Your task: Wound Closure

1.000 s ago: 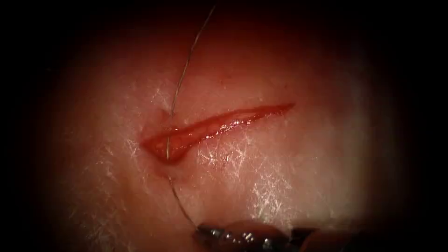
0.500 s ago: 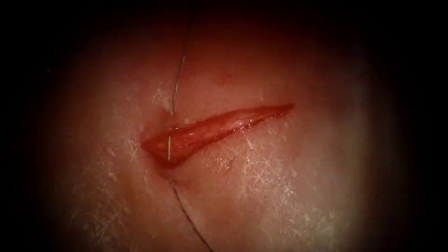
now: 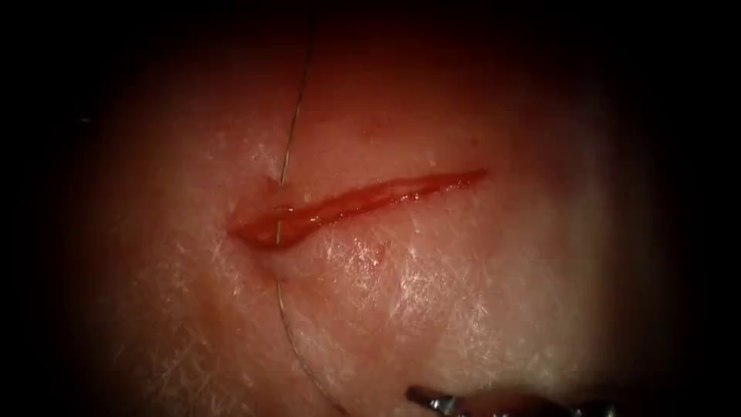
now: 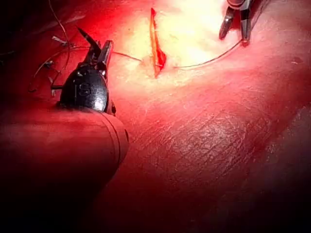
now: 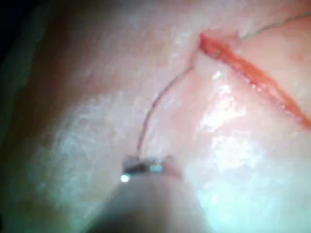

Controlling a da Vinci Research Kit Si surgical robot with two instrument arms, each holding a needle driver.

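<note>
The cut (image 3: 355,205) runs aslant across the tissue (image 3: 432,309). Thread (image 3: 292,131) comes down from the top, crosses the cut's left end and curves away below it (image 3: 289,340). In the left wrist view the left tool (image 4: 99,48) is shut, with the thread (image 4: 126,56) running straight from the cut (image 4: 156,48) to its jaws. A dark pointed piece that looks like the needle (image 4: 85,36) juts from them, out of the tissue. The right tool (image 4: 233,35) stands open beside the other thread strand (image 4: 209,60), holding nothing. Its tip (image 3: 432,400) shows at the bottom edge of the endoscope view.
Several loose thread ends (image 4: 48,63) lie on the tissue around the left tool. Red fluid (image 3: 266,232) wets the cut's wide left end. In the right wrist view the thread (image 5: 155,104) leads from the cut (image 5: 252,77) to the right tool's tip (image 5: 146,167).
The right tool held the lower thread at the bottom edge, dropped out of the endoscope view, and now shows further right with open jaws. The cut has narrowed and the lower thread has slackened.
</note>
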